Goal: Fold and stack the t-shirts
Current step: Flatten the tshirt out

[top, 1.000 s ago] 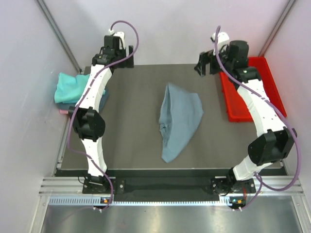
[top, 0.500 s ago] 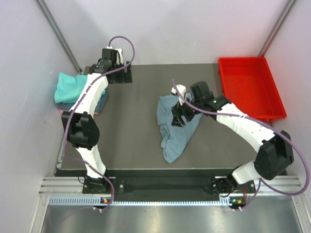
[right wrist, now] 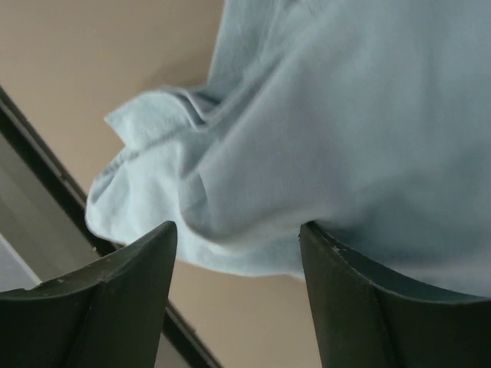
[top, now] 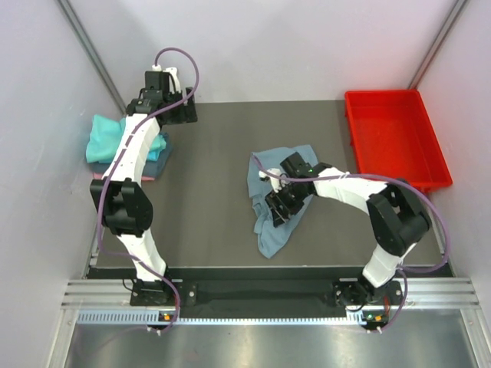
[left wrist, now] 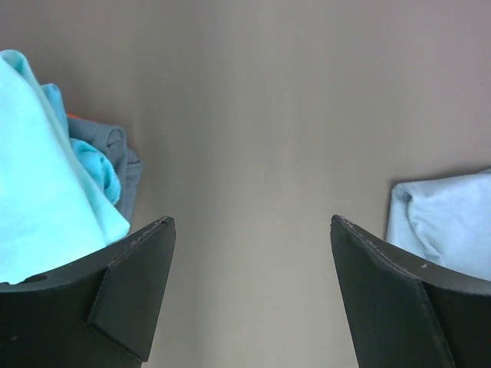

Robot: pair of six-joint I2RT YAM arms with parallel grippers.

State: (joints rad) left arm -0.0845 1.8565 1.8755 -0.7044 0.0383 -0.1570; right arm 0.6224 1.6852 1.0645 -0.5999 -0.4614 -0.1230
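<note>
- Near: right gripper (top: pixel 278 208) is down on the crumpled dusty grey-blue cotton t-shirt (top: pixel 270 234), which lies bunched in the middle of the dark grey table (top: pixel 207 215). A narrow tail of cloth points toward the near edge.
- Right wrist view: the two fingers stand partly apart, with a rounded fold bulging at the gap. A hemmed edge lies to the left. I cannot tell whether the cloth is actually pinched or only touched.
- Risk 1: the fold looks several layers thick. If the fingers take the whole bunch and not a single hem or corner, a lift would likely raise a lump, and the shirt would not spread flat for folding.
- Risk 2: a shallow bite on soft cloth may slip out as soon as the arm pulls.
- Risk 3: the right gripper and wrist are low over the shirt. A sideways drag could rake the cloth further out of shape.
- Far right: rectangular red plastic tray (top: pixel 391 134), well apart from the shirt. Nothing lies between them.
- Far left: heap of bright teal t-shirt (top: pixel 103 138) on top of darker blue cloth (top: pixel 163 152), at the table's left edge.
- Left gripper (left wrist: pixel 252 222) hovers at the far left corner, fingers spread wide and holding nothing. The teal heap is just beside one finger.
- The left arm is too distant to help spread the shirt.
</note>
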